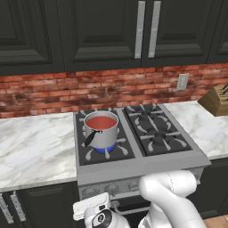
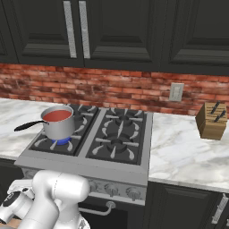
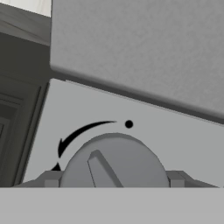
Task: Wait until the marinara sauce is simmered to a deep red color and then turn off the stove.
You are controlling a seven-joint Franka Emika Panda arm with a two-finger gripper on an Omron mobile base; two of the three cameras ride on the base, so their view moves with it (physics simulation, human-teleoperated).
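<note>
In the hand view the hand [image 3: 113,183] is right at a round grey knob [image 3: 114,162] on the front panel of the stove [image 1: 147,167]. One finger [image 3: 49,179] shows at each side of the knob, very close to its rim, but I cannot tell if they already press it or are only placed around it. The ridge of the knob points up and to the left, away from the black dot [image 3: 128,124] at the end of the curved arrow [image 3: 78,133]. I judge this means the burner is on.

On the left front burner a blue flame [image 1: 105,150] shows under the saucepan [image 1: 102,132], whose black handle [image 1: 90,138] points toward the front left. The marinara sauce [image 1: 101,122] fills the pan and looks red with some orange in it, maybe not yet deep red. To do this step well, the hand should wait around the knob, watch the colour, then grip firmly and turn the ridge toward the dot without slipping.

Farther right, a knife block [image 2: 211,120] stands on the marble tabletop [image 2: 188,152] before the brick wall [image 2: 120,89].
</note>
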